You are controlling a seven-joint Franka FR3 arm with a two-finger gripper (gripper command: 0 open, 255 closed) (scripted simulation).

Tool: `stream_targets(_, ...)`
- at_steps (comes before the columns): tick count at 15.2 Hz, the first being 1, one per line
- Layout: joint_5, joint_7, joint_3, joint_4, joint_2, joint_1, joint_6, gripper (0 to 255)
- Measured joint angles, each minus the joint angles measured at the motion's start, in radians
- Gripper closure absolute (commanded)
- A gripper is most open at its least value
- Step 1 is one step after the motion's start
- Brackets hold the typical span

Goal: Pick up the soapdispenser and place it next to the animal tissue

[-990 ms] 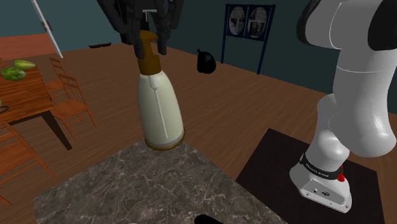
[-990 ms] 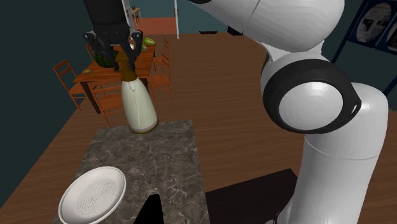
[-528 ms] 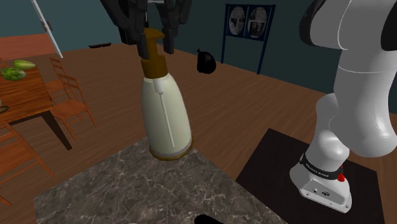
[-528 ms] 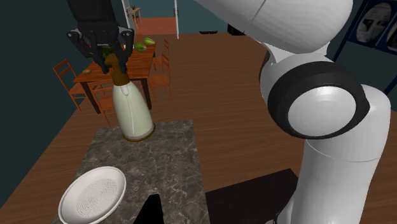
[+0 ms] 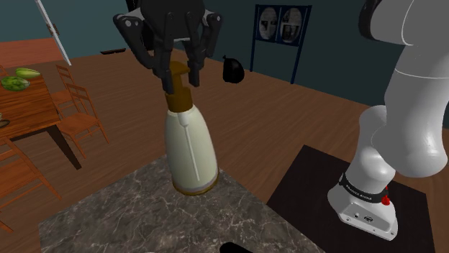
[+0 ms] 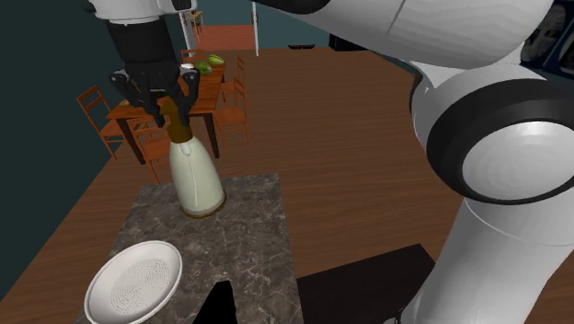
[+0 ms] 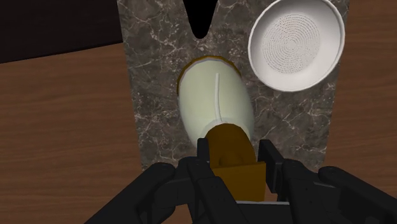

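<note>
Far off the fingers point(image 5: 193, 68) toward the shoulder view's left: a wooden dining table point(image 5: 25, 115) bearing green fruit point(image 5: 16, 80), with orange chairs point(image 5: 79, 118) around it. At centre, the black gripper point(image 5: 178, 72), both fingers clamped on the brown pump top of the cream soap dispenser point(image 5: 191, 147). Bottle slung directly below the fingertips, a little tilted, its base over the far edge of a dark marble table point(image 5: 144, 208); impossible to tell whether base and stone touch. Beyond the fingers, on the wooden floor, a black bag point(image 5: 232, 70). Further right, a blue frame point(image 5: 280, 25) against the teal wall, then the white arm point(image 5: 410, 108) on its black stand point(image 5: 309, 180). From the wrist, past the fingertips: a white bowl point(image 7: 296, 44) on the marble, apart from the bottle, and a black shape point(image 7: 202, 16) at the table's edge.
</note>
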Motion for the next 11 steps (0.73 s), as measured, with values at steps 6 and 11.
stream_targets(6,0.034,-0.012,-0.01,-0.162,-0.06,-0.025,0.111,255)
stream_targets(11,0.051,-0.018,-0.016,-0.272,-0.094,-0.036,0.191,255)
